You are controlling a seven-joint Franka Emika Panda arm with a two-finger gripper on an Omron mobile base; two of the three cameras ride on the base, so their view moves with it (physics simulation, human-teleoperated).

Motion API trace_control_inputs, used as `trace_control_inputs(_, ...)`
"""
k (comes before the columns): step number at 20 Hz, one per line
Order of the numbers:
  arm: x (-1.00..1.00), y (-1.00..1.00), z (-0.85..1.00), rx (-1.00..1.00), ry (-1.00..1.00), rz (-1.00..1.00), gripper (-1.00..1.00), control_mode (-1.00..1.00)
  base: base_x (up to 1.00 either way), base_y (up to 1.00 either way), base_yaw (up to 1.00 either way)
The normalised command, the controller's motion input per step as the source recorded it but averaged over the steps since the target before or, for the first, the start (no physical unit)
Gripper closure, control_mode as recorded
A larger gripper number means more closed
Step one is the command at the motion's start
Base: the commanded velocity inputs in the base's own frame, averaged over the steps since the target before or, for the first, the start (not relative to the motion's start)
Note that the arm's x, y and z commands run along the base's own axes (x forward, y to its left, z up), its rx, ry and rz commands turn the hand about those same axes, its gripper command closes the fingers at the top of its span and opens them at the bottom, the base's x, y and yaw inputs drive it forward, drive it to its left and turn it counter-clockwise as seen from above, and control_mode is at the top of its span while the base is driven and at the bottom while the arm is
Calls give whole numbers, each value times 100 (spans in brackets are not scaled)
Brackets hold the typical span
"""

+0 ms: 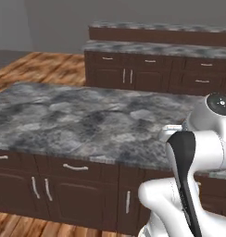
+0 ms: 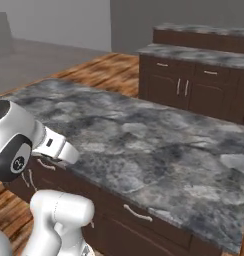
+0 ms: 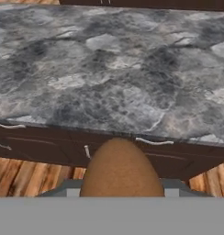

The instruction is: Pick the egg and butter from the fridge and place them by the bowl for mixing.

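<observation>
A smooth brown egg sits tight between the gripper fingers, which are closed on it. The egg is held in front of the grey marble counter, over the dark brown cupboards and the wooden floor.

The island counter has a mottled grey stone top, marble-like, with a dull sheen. Its cabinet fronts are dark brown wood, smooth, with pale metal handles. The floor is warm striped wood planking. The egg between the fingers looks matt brown and smooth
</observation>
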Motion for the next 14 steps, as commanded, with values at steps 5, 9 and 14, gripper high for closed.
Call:
trace_control_inputs(5,0,0,0,0,0,0,100,100,8,44,60)
trace_control_inputs(9,0,0,0,0,0,0,100,100,26,5,67)
trace_control_inputs(14,0,0,0,0,0,0,100,100,24,12,69)
